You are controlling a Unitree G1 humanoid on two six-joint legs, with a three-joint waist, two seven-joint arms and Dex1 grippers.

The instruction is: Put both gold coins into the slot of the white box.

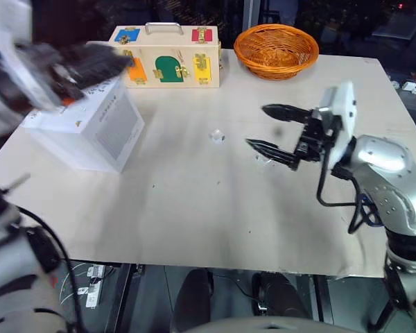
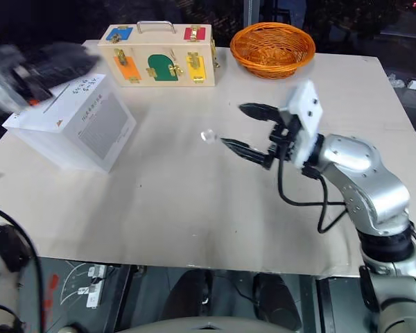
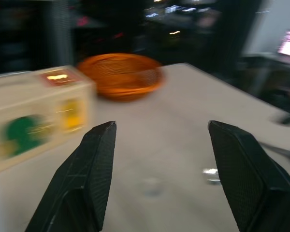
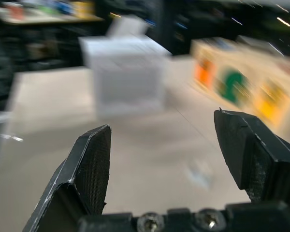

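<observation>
From my left eye, my right tool [image 1: 272, 127] hung over the bench [image 1: 194, 208] at about three o'clock of centre, its two black fingers spread wide and holding nothing. My left tool [image 1: 90, 66] was a blurred dark shape at ten o'clock, above the top face of the white box [image 1: 90, 132]; from here I could not tell its opening. The white box sat at nine o'clock on the bench, grey-patterned side toward me. One small pale shiny piece [image 1: 217, 136], seemingly a gold coin, lay near the middle of the bench, at nine o'clock from my right tool and well apart from the box. A second glint [image 1: 263, 159] lay just under my right tool's lower finger; I could not tell what it was. The wooden case [image 1: 168, 59] stood at twelve o'clock, the orange basket [image 1: 276, 48] at one o'clock.

My right eye gave the same layout, with the slot [image 2: 59, 99] a faint line across the printed top of the box.

In my left wrist view, my left tool's fingers [image 3: 82, 179] stood well apart and empty, with the case, the basket and a small bright speck [image 3: 211, 173] on the bench ahead.

In my right wrist view, my right tool's fingers [image 4: 89, 169] gaped wide, empty, facing the white box and case.
</observation>
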